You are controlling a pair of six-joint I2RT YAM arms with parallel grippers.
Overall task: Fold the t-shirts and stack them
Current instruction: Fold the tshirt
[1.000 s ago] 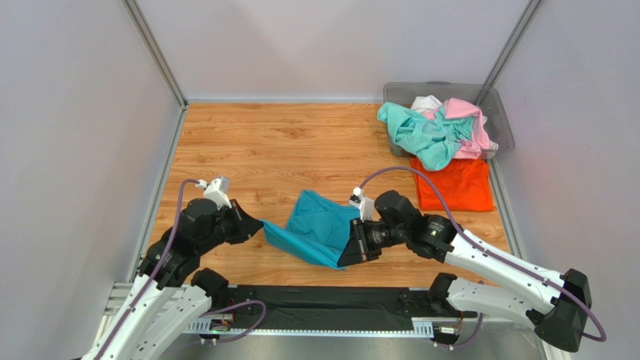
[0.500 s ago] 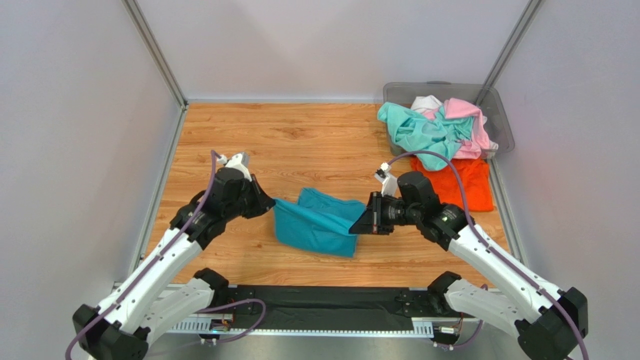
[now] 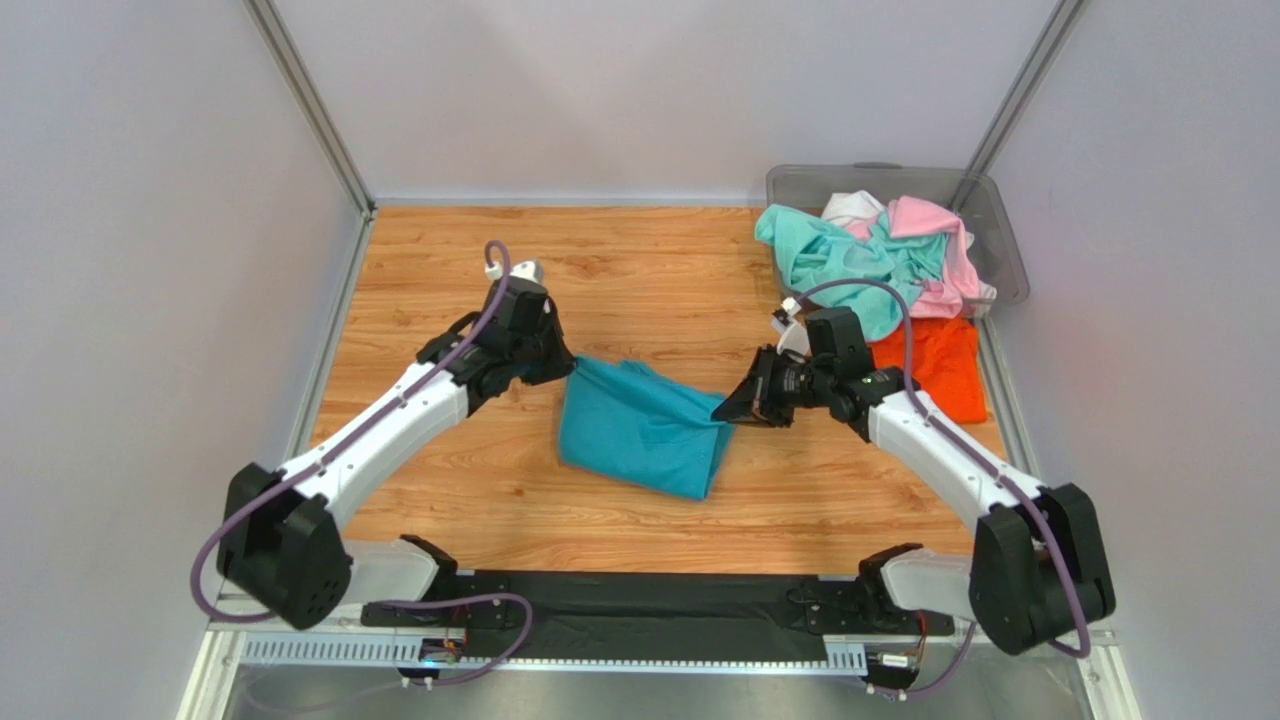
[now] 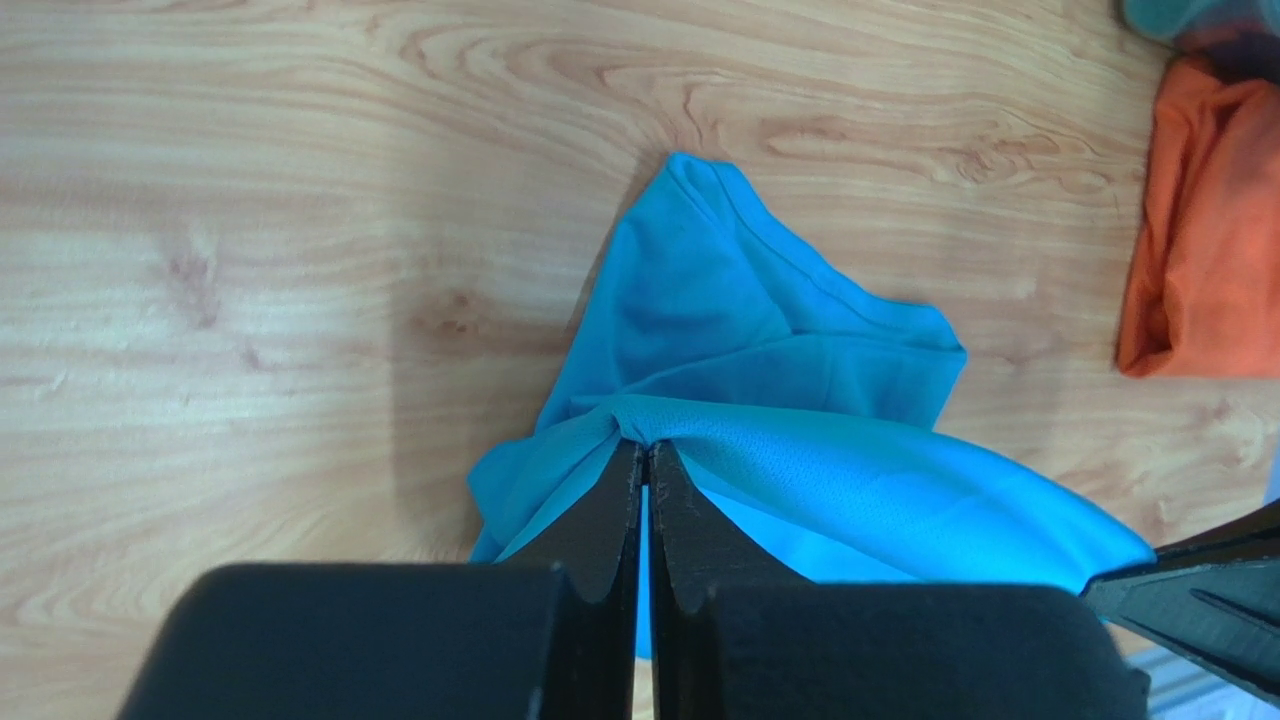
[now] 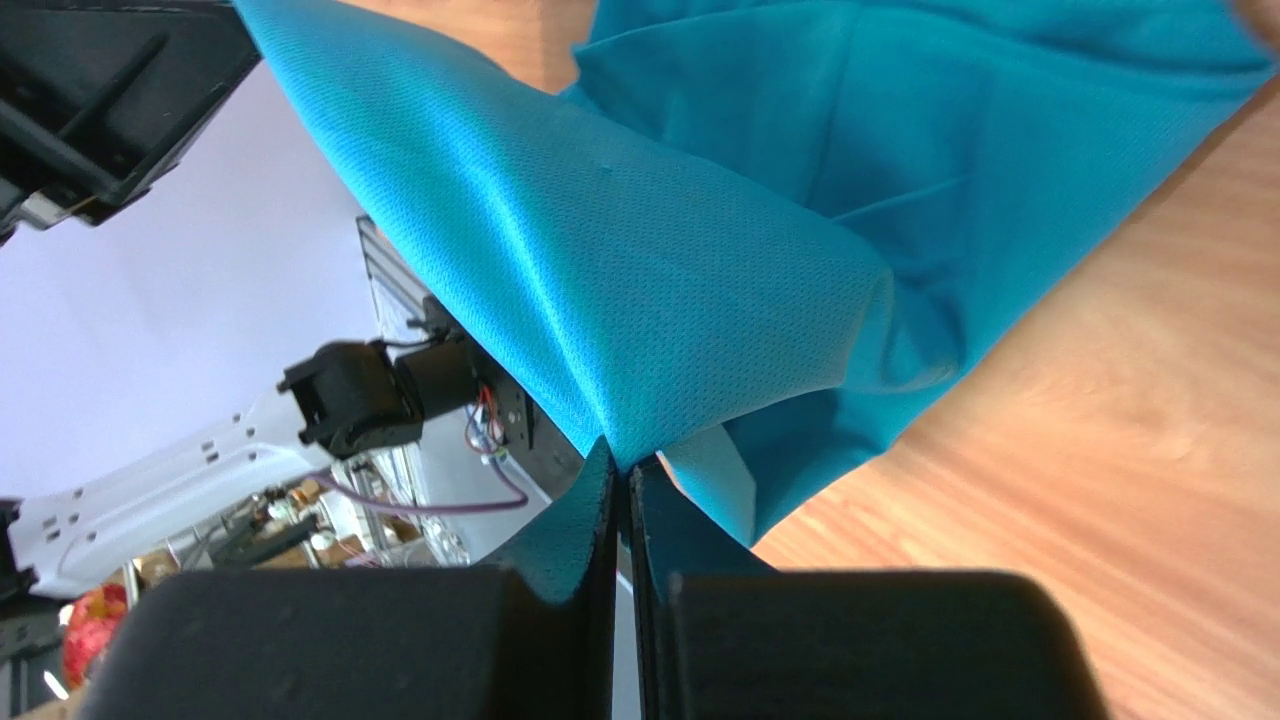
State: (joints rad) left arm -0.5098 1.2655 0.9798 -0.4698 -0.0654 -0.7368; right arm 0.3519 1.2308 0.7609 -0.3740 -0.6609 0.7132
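Observation:
A teal-blue t-shirt [image 3: 643, 428] hangs stretched between both grippers over the middle of the wooden table, its lower part resting on the wood. My left gripper [image 3: 568, 362] is shut on its left upper corner; the left wrist view shows the cloth [image 4: 842, 465] pinched at the fingertips [image 4: 648, 446]. My right gripper [image 3: 732, 414] is shut on the right corner, with the cloth [image 5: 661, 255] draping from its tips [image 5: 622, 458]. An orange t-shirt [image 3: 920, 368] lies flat at the right. Mint-green [image 3: 834, 263], pink [image 3: 939, 248] and white [image 3: 854, 204] t-shirts are heaped at the bin.
A grey translucent bin [image 3: 984, 210] stands at the back right corner, with the heap spilling over its front. Metal frame posts and grey walls close in the table on three sides. The arm bases sit on a black rail [image 3: 646, 608] at the near edge.
Both grippers have carried the teal-blue shirt away from the near edge toward the back of the table, and they have stayed about as far apart as before.

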